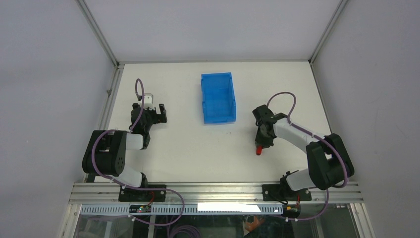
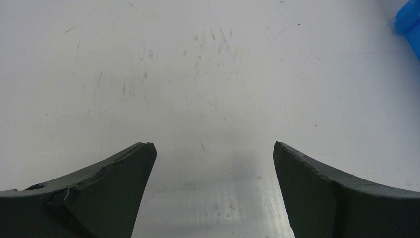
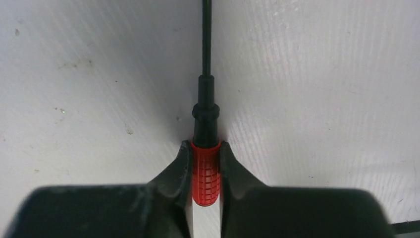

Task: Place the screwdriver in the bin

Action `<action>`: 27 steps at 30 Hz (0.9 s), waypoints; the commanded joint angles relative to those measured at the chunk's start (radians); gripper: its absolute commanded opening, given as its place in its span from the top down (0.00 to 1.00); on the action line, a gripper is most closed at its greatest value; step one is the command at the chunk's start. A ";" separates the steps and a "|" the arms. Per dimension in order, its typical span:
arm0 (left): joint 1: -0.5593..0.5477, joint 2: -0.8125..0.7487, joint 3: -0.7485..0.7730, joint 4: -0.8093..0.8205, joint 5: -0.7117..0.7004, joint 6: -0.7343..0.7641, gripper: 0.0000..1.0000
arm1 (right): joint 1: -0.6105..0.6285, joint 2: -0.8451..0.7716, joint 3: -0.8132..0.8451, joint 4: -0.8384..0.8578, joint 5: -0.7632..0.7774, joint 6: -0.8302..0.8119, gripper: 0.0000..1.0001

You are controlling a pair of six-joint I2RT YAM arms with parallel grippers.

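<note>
The blue bin (image 1: 218,97) stands at the back middle of the table, and a corner of the bin (image 2: 409,22) shows in the left wrist view. My right gripper (image 1: 263,140) is shut on the screwdriver (image 1: 258,149), to the right of and nearer than the bin. In the right wrist view my right gripper (image 3: 206,148) clamps the red handle (image 3: 205,173) on both sides, and the thin black shaft (image 3: 206,34) points away from the camera, close over the table. My left gripper (image 1: 159,113) is open and empty, left of the bin; it also shows in the left wrist view (image 2: 213,148).
A white table top (image 1: 198,148) is walled by grey panels at the back and both sides. A metal rail (image 1: 213,191) runs along the near edge, between the arm bases. The right arm's purple cable (image 1: 282,96) loops above its gripper.
</note>
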 commanded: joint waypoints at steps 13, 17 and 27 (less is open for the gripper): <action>-0.006 -0.023 0.005 0.027 0.008 -0.016 0.01 | -0.013 -0.168 0.273 -0.204 0.171 -0.225 1.00; -0.007 -0.022 0.005 0.027 0.008 -0.016 0.01 | -0.004 -0.172 0.407 -0.213 0.074 -0.286 1.00; -0.006 -0.022 0.005 0.027 0.008 -0.016 0.01 | 0.239 0.026 0.757 -0.148 0.020 -0.390 0.98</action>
